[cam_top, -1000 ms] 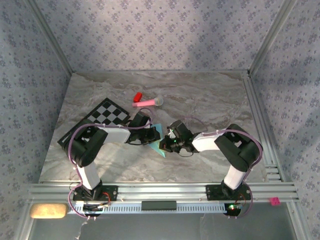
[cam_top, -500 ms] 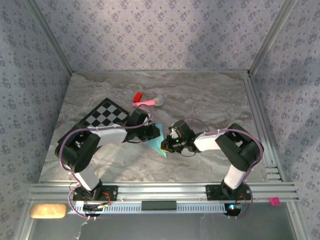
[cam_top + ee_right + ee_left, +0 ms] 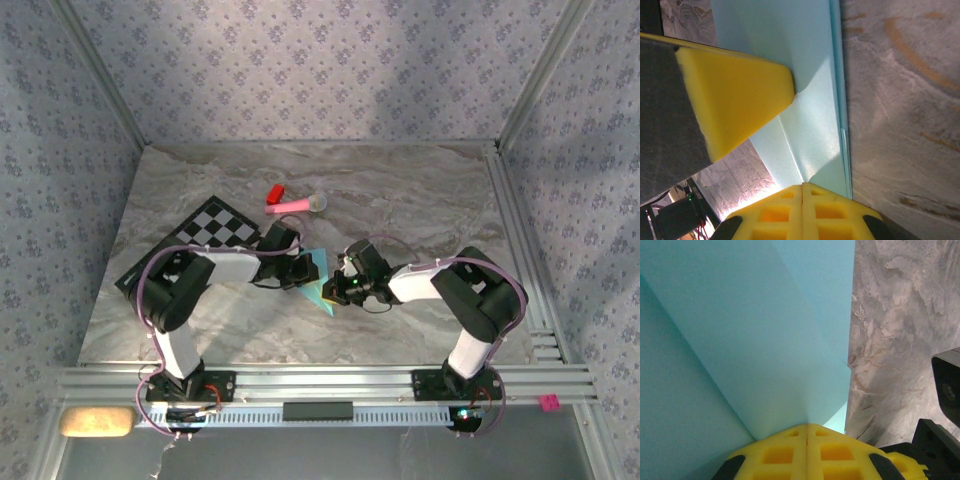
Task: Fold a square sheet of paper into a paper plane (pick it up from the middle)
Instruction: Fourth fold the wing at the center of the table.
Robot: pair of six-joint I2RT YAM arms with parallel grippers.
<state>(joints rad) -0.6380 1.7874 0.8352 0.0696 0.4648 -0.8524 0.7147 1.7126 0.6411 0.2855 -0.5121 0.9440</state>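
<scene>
"The square sheet of paper (image 3: 318, 278), where is it?"

"Light blue and already partly folded into a tapering wedge. It is held between the two arms, just beside the black-and-white checkered mat (image 3: 210, 228), on the mat's side toward the right arm."

"What are the tools doing?"

"Both pinch the paper. The left gripper (image 3: 806, 432) has its yellow foam pads pressed together, and the sheet fans out from between them. The right gripper (image 3: 802, 192) is pressed together the same way on a layered folded edge, where a crease runs off."

"How will the paper handle?"

"My judgement is that it is very light and thin, limp away from its creases and stiffer along them. It will crumple or tear if the arms pull apart. The foam pads should hold it without slipping. The best place to hold it is on the folded edges, close to the crease."

"And the surroundings?"

"The table (image 3: 420, 210) is smooth, grey-veined marble, so flat paper would be hard to lift from it. Beyond the mat, farther from the arm bases, lie a pink stick toy (image 3: 297, 205) and a small red block (image 3: 274, 192). Lilac patterned walls (image 3: 320, 70) close in three sides, and a metal rail runs along the near edge."
</scene>
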